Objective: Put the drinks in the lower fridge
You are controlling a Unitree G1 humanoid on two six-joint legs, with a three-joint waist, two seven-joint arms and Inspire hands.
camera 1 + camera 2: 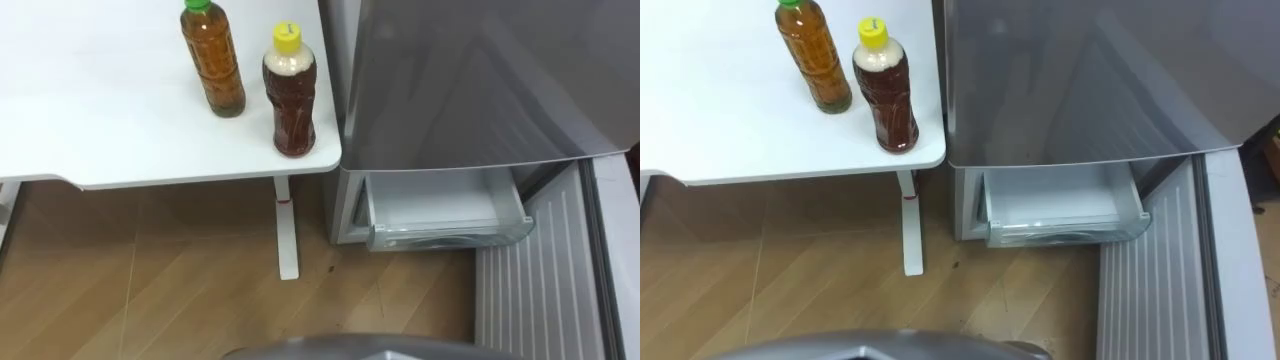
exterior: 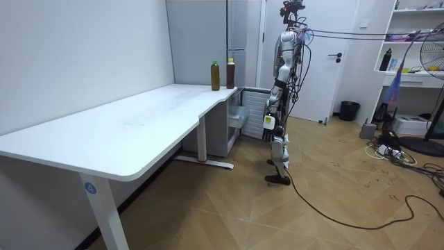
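Two drinks stand upright on the corner of the white desk (image 1: 100,130), close to the fridge. One is a green-capped tea bottle (image 1: 213,62); the other is a yellow-capped brown bottle (image 1: 290,95) nearer the desk's edge. Right of the desk is the grey fridge (image 1: 470,80). Its lower door (image 1: 540,290) is swung open, and a pale drawer (image 1: 440,212) sticks out below the upper door. The room view has me standing upright before the fridge, my left hand (image 2: 272,104) low by my side, too small to read.
The desk's white leg (image 1: 287,230) stands on the wood floor just to the left of the fridge. Behind me, in the room view, are a shelf unit (image 2: 416,42), a fan (image 2: 433,83) and a black bin (image 2: 349,110).
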